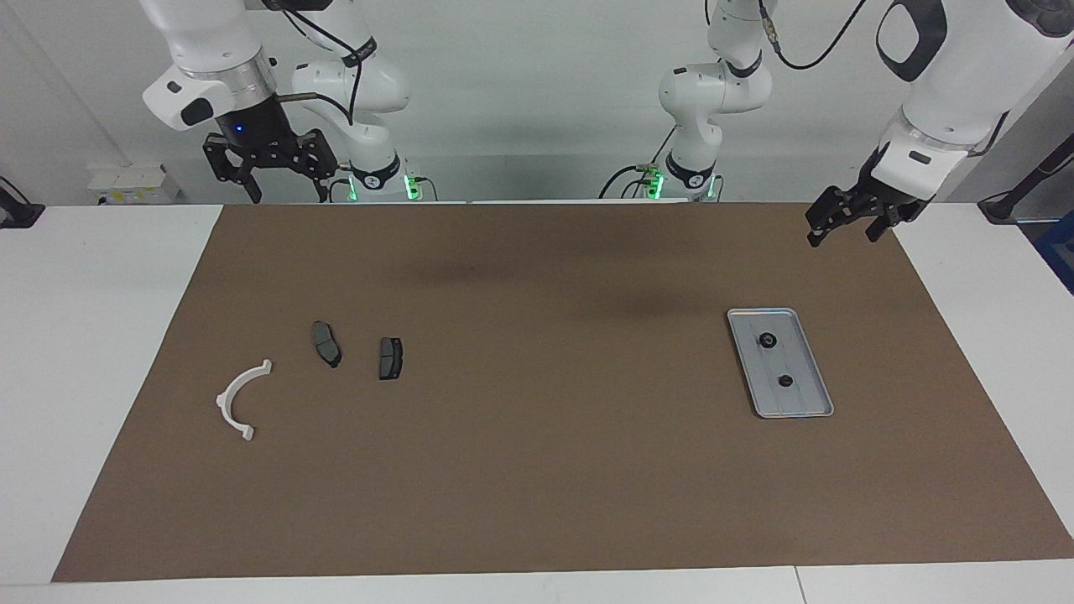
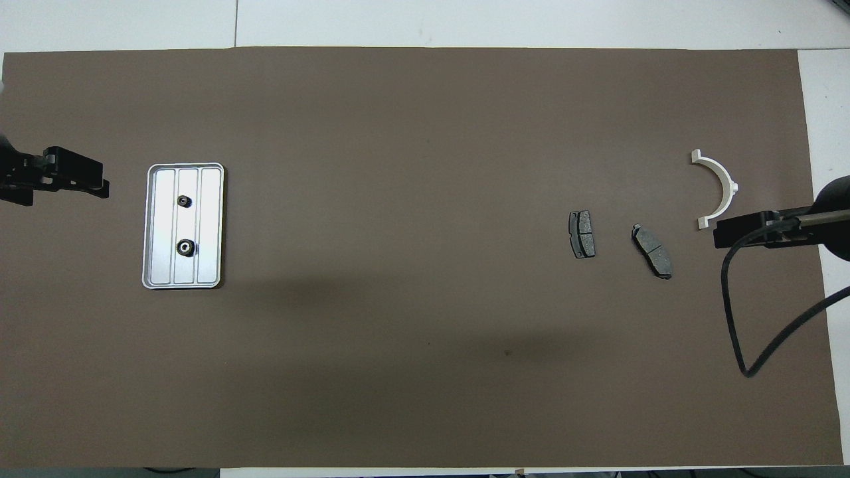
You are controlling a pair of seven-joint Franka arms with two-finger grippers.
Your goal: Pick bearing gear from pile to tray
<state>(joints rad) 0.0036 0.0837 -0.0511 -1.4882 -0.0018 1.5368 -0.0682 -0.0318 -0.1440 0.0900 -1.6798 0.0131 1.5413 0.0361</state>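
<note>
Two small black bearing gears (image 1: 767, 340) lie in the tray (image 1: 815, 367), below and apart from the left gripper (image 1: 842, 220), whose jaws hang wide and empty. The right gripper (image 1: 270, 164), also wide and empty, waits high above the mat's right end. Only brake pads (image 1: 326, 343) and a white bracket (image 1: 239, 398) remain in the pile, so any further pick risks grabbing a wrong part.

The flat rectangular silver-grey metal tray (image 2: 165, 226) has a dull sheen and a ridged bottom. The brown mat (image 2: 412, 332) looks matt, the white half-ring plastic bracket (image 2: 718, 188) smooth.
</note>
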